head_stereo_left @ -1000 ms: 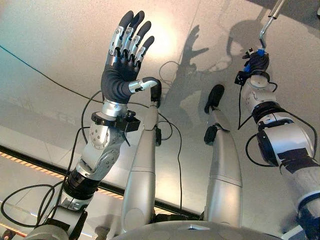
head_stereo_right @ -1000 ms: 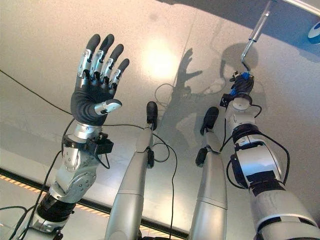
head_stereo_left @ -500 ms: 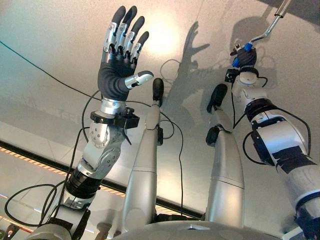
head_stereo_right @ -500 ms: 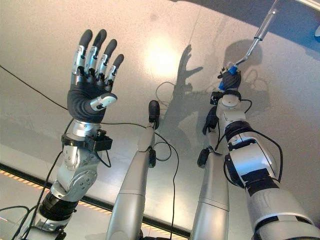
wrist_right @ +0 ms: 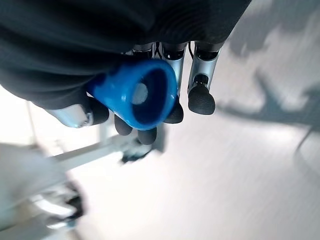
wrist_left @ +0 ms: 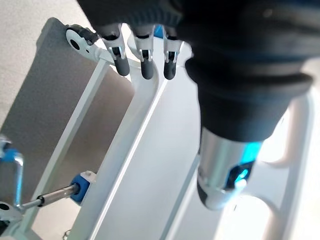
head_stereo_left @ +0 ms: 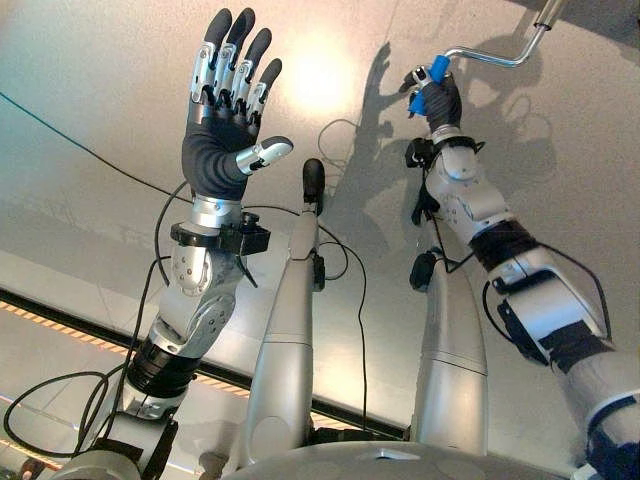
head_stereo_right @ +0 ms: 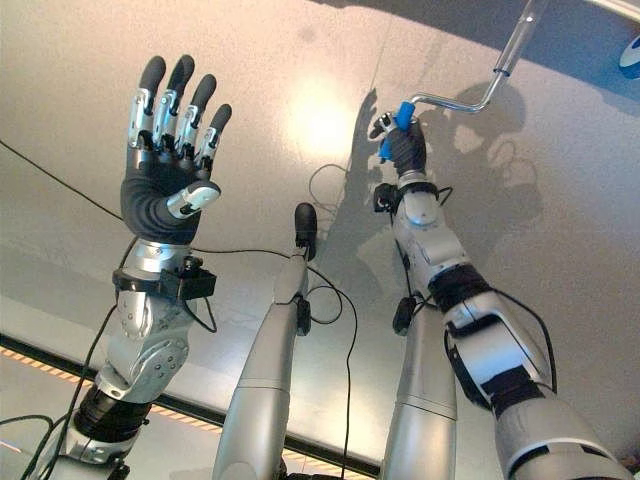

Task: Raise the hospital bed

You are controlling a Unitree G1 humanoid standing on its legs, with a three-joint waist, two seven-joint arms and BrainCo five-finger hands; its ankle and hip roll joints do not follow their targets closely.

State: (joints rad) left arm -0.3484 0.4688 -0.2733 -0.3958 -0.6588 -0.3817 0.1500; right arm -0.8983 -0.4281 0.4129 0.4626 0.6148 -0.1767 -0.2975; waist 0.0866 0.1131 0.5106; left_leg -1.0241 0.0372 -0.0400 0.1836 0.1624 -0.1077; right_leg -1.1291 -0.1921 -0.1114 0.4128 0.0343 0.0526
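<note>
The bed's silver crank point(head_stereo_left: 492, 58) bends down from the upper right and ends in a blue handle point(head_stereo_left: 433, 76). My right hand point(head_stereo_left: 440, 100) is shut on that handle, arm stretched far forward. In the right wrist view the handle's blue end point(wrist_right: 135, 97) sticks out between the curled fingers point(wrist_right: 200, 97). My left hand point(head_stereo_left: 222, 150) is held up at the left, open, fingers straight and spread, holding nothing. The left wrist view looks past that hand point(wrist_left: 240, 60) at the white bed frame point(wrist_left: 135, 130) and the crank shaft's blue socket point(wrist_left: 80, 182).
A grey floor lies under both arms. A caster wheel point(wrist_left: 77, 39) sits at a corner of the bed frame. A blue-and-white part point(head_stereo_right: 630, 55) shows at the far upper right edge.
My right hand has swung the blue handle to the left and slightly up, turning the crank, while the left hand barely moved, still open.
</note>
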